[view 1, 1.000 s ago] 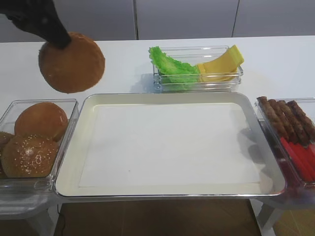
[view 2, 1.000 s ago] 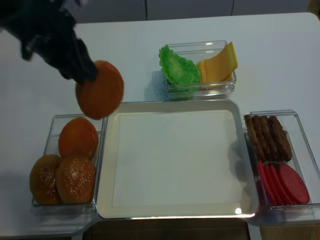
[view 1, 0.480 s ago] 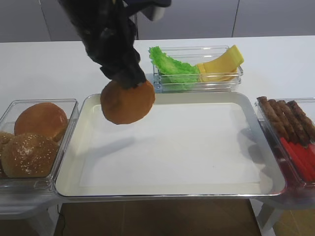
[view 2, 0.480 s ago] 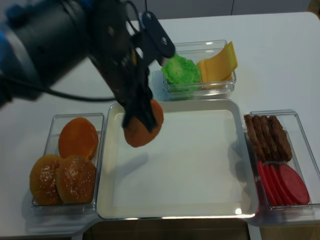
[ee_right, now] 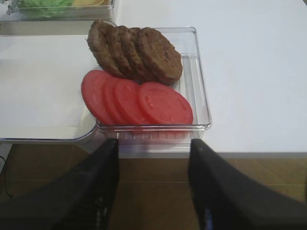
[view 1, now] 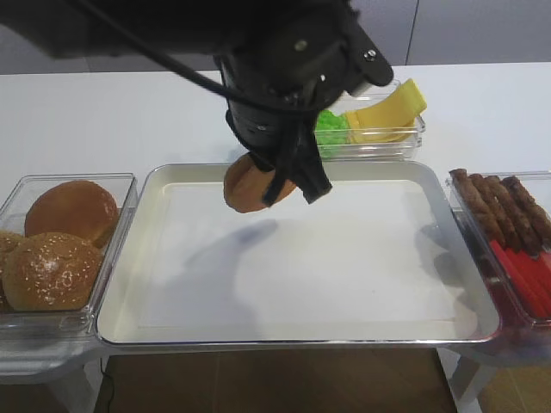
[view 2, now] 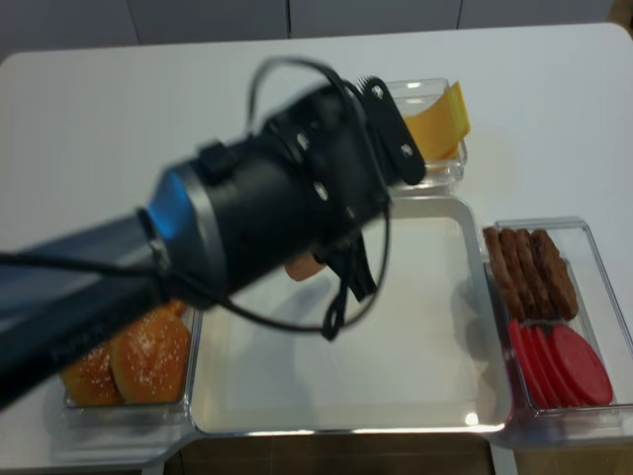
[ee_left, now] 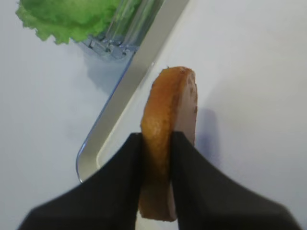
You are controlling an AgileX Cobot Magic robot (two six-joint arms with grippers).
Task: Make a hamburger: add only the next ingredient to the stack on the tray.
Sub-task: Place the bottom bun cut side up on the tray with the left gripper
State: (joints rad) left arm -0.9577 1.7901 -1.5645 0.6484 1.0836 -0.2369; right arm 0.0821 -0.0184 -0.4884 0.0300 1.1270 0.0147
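Left wrist view: we see the left gripper (ee_left: 156, 148) clamped on the bun half (ee_left: 167, 143), held edge-up above the tray (ee_left: 125, 91), near its far rim by the lettuce (ee_left: 67, 17). Right gripper (ee_right: 152, 184) has its fingers spread, nothing between them, just before the tomato slices (ee_right: 136, 101) and patties (ee_right: 136, 51).

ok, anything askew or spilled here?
Nothing spilled. Only oddity: the bun half hangs on edge in the left end effector above the tray, not flat. The bins look tidy.
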